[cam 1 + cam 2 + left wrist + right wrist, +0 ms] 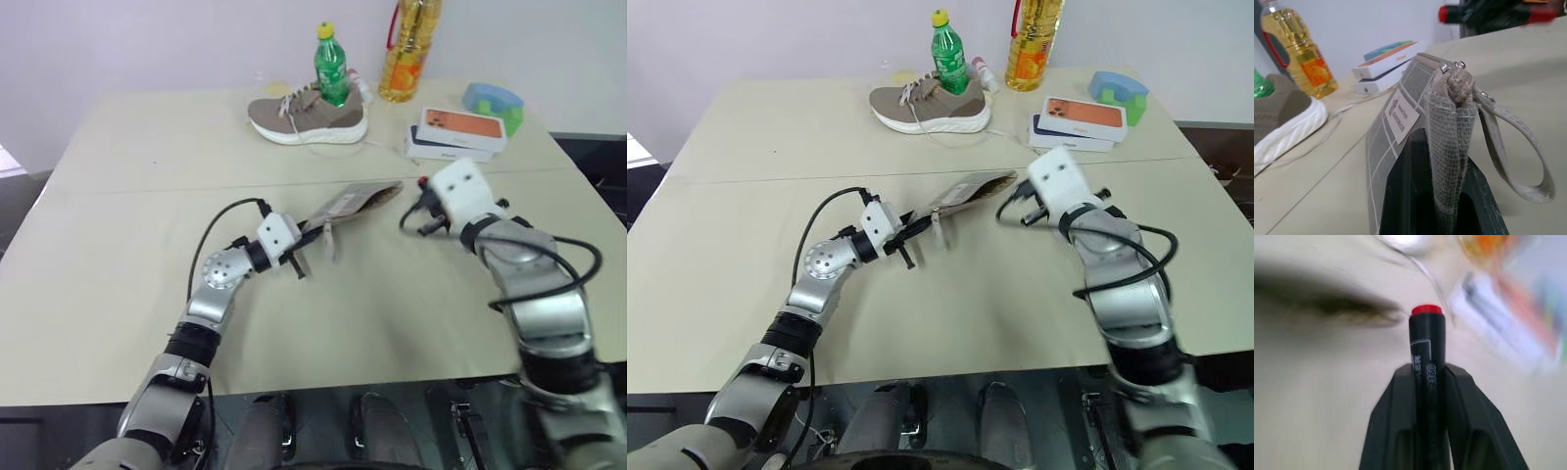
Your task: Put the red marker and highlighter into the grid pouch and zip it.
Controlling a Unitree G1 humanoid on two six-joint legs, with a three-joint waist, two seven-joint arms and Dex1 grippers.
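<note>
My left gripper (310, 233) is shut on the near end of the grid pouch (358, 201) and holds it tilted up off the table. In the left wrist view the grey fabric (1396, 117) with its white label rises between the fingers (1400, 196). The zipper's loop pull (1518, 147) hangs beside them. To the right, my right gripper (416, 211) is shut on the red marker (1426, 333), which has a black body and a red end (423, 182). The marker is close to the pouch's far end, not touching it. The highlighter is out of view.
At the back of the beige table (147, 274) lie a grey shoe (309, 116), a green bottle (331, 67) and an oil bottle (409, 49). Stacked phone boxes (458, 132) and a blue-green object (493, 101) sit back right, close behind my right gripper.
</note>
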